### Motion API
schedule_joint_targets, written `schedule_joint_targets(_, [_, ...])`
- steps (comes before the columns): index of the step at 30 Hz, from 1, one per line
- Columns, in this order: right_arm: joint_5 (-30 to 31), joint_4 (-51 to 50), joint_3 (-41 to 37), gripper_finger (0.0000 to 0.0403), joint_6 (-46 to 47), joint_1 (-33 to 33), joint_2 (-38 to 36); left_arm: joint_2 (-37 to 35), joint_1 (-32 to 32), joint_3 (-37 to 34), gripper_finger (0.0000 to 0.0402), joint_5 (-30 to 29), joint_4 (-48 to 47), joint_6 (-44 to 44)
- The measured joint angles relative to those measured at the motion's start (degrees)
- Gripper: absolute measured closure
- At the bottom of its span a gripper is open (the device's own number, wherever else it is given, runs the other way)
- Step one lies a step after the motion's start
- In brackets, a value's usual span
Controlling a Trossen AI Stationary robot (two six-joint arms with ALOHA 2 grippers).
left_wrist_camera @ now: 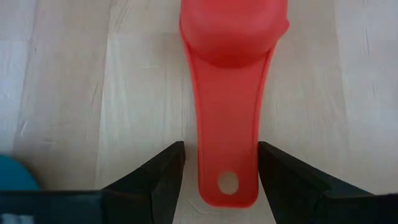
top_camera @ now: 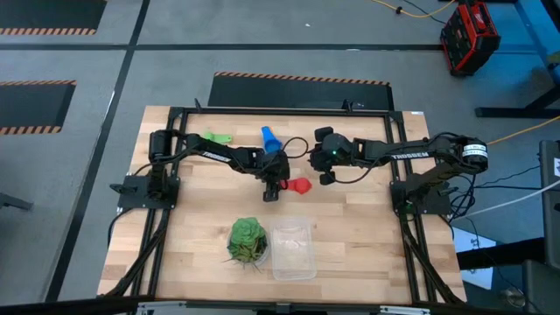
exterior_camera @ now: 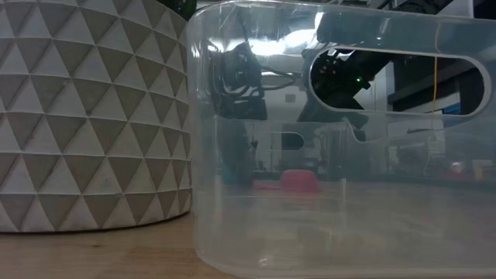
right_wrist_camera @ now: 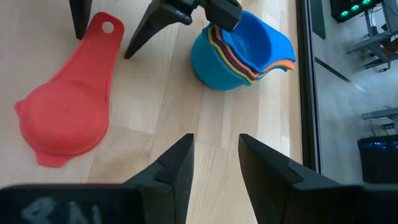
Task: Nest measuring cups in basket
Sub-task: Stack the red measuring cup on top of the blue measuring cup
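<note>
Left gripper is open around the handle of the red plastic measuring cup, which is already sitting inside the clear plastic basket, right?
Not quite. The left gripper is open around the red plastic measuring cup handle, but the cup lies on the wooden table, apart from the clear plastic basket; the high view shows this.

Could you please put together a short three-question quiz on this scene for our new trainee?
1. True or false: the left gripper is shut on the red cup.
2. Which cup lies apart from the nested stack? A red, B green, C both.
3. What does the basket hold?

Key: 1 false, its open fingers straddle the handle. 2 C; the green cup lies near the left arm's base. 3 No cups.
</note>
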Motion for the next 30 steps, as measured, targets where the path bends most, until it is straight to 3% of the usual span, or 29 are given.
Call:
schedule_joint_targets(12, [0.0,0.0,0.0,0.0272,0.0,0.0,0.0,0.1,-2.2,0.0,0.0213,-4.9,-0.4,5.7])
schedule_joint_targets(20, [0.0,0.0,0.0,0.0272,0.0,0.0,0.0,0.2,-2.3,0.0,0.0247,-3.4,-0.6,3.8])
schedule_joint_targets(30, [0.1,-0.4,0.0,0.0272,0.0,0.0,0.0,0.2,-2.2,-0.1,0.0259,-3.4,-0.5,0.5])
